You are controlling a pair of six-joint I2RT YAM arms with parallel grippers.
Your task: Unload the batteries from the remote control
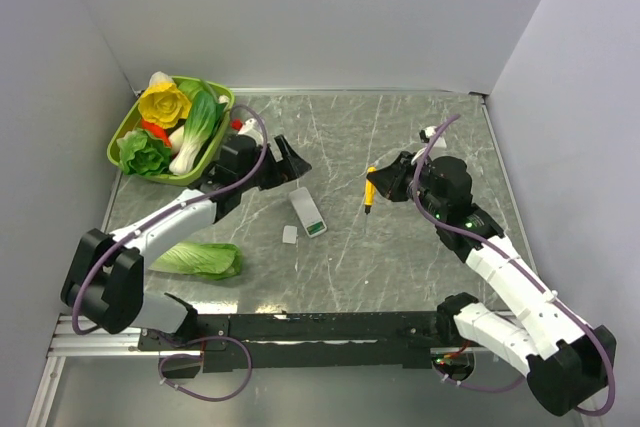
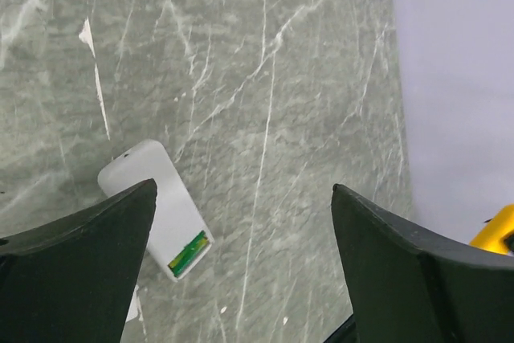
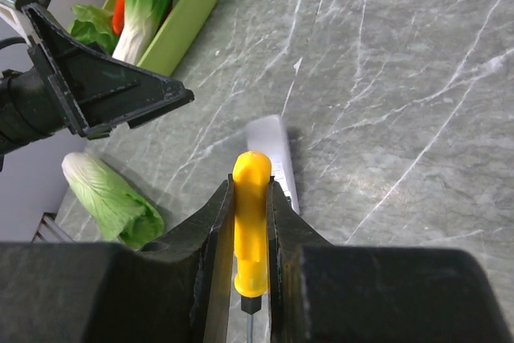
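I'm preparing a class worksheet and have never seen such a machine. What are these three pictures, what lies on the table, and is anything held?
Two robot arms are bolted at the near edge of a table. One picture looks down from above; the other two come from cameras on each wrist. The left pincer is open and empty, near the white remote control. The right pincer is shut on a yellow-handled screwdriver. Also there: a small white cover piece, a leafy vegetable, and a green basket of vegetables.
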